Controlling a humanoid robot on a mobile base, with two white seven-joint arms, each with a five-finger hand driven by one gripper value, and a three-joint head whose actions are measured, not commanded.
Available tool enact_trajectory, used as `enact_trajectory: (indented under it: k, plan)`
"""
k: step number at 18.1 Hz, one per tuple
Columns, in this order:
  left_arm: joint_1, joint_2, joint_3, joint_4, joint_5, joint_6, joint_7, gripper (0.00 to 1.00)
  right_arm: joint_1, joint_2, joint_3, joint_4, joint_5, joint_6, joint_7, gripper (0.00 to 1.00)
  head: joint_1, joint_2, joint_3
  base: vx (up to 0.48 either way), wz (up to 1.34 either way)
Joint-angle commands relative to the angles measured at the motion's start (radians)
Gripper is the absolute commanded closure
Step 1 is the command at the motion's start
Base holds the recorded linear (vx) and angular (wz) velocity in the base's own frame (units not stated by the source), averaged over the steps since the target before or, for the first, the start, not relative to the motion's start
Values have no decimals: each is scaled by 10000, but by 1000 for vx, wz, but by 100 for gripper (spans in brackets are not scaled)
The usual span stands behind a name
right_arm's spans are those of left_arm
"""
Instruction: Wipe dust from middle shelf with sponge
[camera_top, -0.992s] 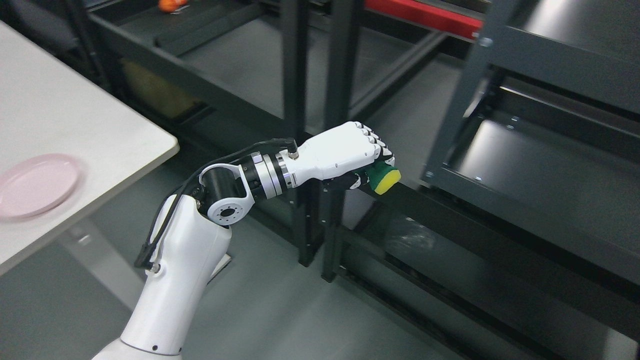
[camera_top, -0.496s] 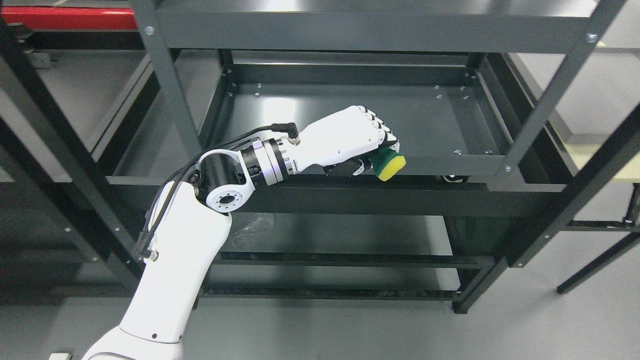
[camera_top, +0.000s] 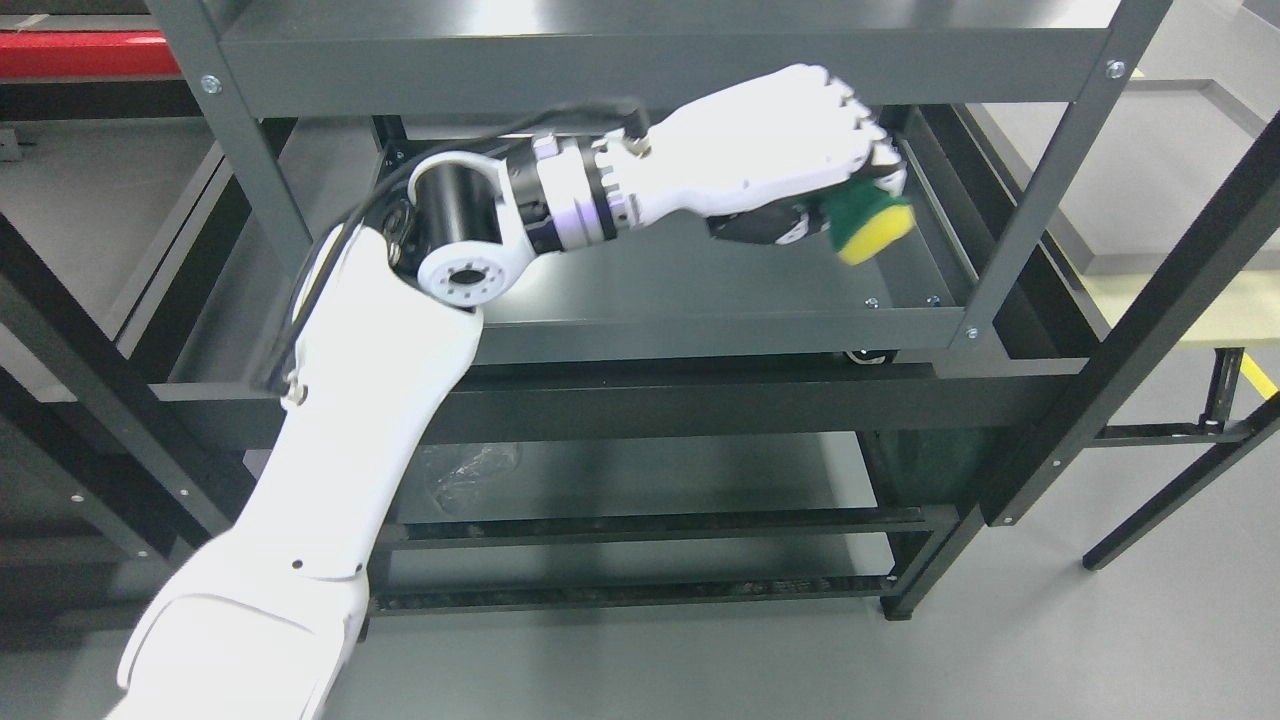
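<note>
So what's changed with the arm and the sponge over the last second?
The camera swung from the table to face the shelving, so most of the shift is the view. Against the rack, the left hand has risen in front of it, the sponge still outside the middle shelf. The grip on the sponge stayed the same.

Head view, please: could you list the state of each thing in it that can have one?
Left hand: fingers curled shut around the sponge, raised in front of the rack.
Sponge: gripped, yellow face pointing outward, green side toward the hand; not in contact with the shelf.
Middle shelf: bare, nothing resting on it.
Right hand: not in view.
</note>
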Motion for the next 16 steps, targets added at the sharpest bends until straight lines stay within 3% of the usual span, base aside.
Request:
enact_trajectory:
  k: [1,5,11,16]
  plan:
    - [-2563,175,-2236,84,1197,1,-8,99,6,-175,0,-174,0,729,3,0,0,0,0,-1,63]
    - [-4636,175,-2037,987,-714,1,160,99,6,-175,0,-174,0,729,3,0,0,0,0,-14,43]
    - [-4901,175,-2480,2015,-2927,1,1032,99,6,-175,0,-174,0,729,3,0,0,0,0,-4,12]
    - [-4763,175,-2957,3029,-3864,1,1571,99,6,-175,0,-174,0,729,3,0,0,0,0,0,0]
